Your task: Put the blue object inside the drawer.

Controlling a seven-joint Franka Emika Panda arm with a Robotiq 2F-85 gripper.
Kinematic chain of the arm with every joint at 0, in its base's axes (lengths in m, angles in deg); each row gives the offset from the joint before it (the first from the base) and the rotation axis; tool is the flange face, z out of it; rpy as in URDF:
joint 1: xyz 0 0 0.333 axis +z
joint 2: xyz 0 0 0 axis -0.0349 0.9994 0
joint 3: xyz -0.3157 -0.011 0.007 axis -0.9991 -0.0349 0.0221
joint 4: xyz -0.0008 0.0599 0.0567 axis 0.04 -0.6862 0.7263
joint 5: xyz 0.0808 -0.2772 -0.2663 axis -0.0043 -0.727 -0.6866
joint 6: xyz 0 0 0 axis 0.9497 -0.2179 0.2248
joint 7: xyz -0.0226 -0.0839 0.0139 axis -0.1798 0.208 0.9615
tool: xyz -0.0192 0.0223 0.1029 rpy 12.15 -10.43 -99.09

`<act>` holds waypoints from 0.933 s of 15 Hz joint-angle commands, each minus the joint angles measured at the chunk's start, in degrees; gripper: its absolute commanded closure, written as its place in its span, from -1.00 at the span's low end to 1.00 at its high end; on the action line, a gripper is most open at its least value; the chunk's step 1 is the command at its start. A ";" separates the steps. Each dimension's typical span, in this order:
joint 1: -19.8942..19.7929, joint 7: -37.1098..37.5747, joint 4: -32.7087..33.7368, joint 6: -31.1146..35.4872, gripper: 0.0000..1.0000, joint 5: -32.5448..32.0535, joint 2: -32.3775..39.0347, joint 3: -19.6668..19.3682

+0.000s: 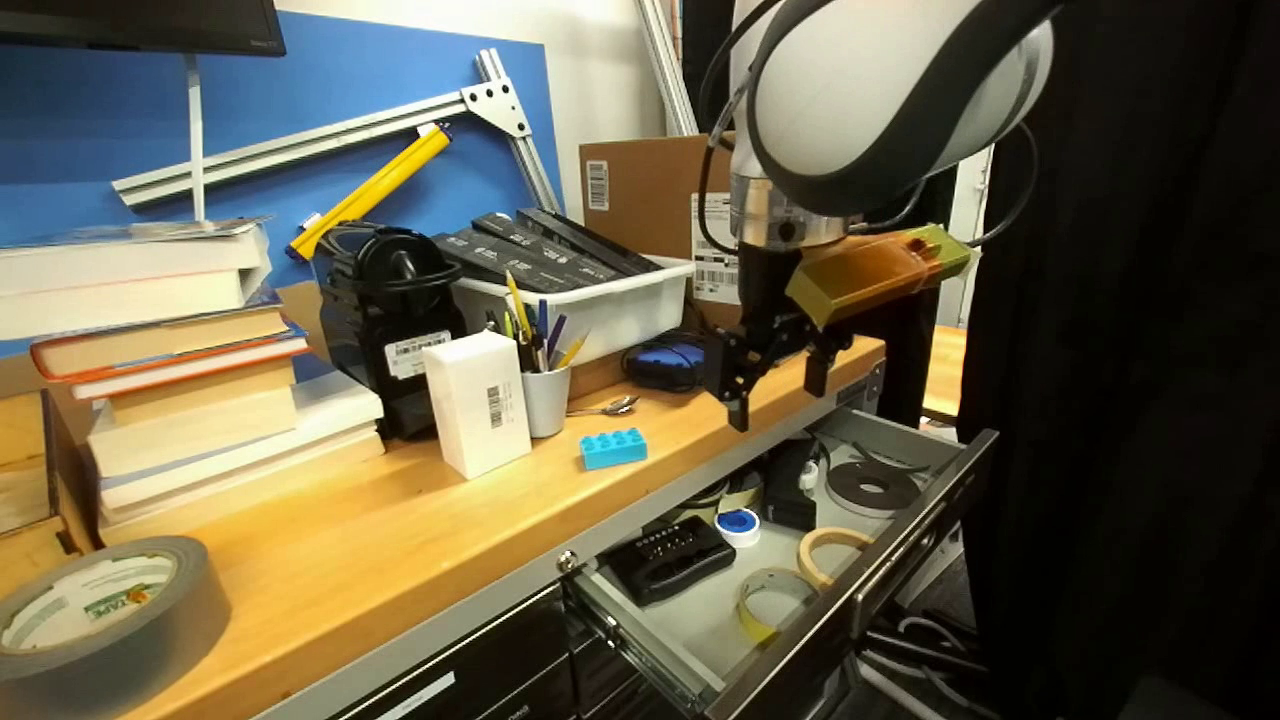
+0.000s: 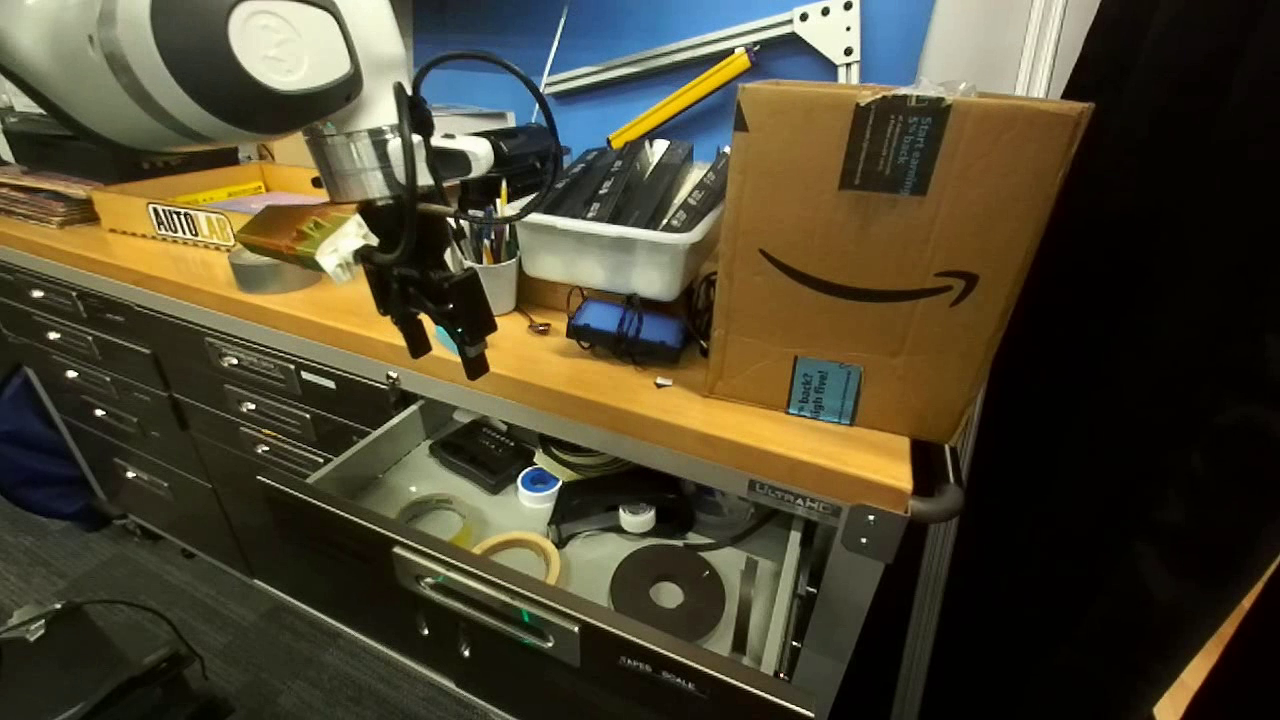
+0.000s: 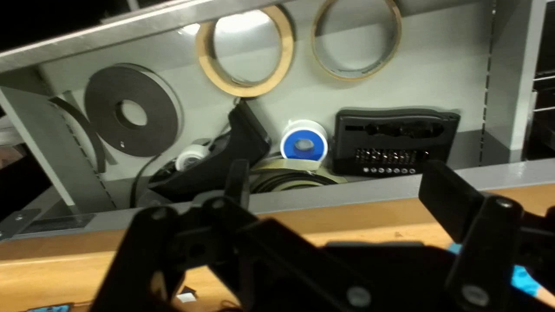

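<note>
The blue object is a small cyan toy brick (image 1: 614, 450) with studs, lying on the wooden bench top near its front edge. In an exterior view only a bit of the blue brick (image 2: 446, 341) shows behind the gripper; in the wrist view parts of the brick (image 3: 523, 281) show past the right finger. The drawer (image 1: 690, 622) is pulled open below the bench edge; it also shows in an exterior view (image 2: 340, 530) and the wrist view (image 3: 416, 86). My gripper (image 1: 777, 398) is open and empty, above the bench edge, apart from the brick. It also shows in the wrist view (image 3: 340, 188).
The drawer holds tape rolls (image 2: 668, 592), a black bit case (image 2: 482, 455) and a blue-white spool (image 2: 540, 482). Beside the brick stand a white box (image 1: 478, 403), a pen cup (image 1: 546, 402) and a spoon (image 1: 618, 405). A navy item (image 1: 668, 362) and a cardboard box (image 2: 880, 270) are farther along.
</note>
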 commanded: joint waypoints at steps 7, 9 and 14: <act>6.60 -12.50 9.47 4.95 -1.00 14.97 13.22 -2.00; 7.11 -10.95 10.66 5.58 -1.00 14.70 15.08 -1.40; 8.92 -2.24 14.85 6.25 -1.00 8.64 19.80 -0.18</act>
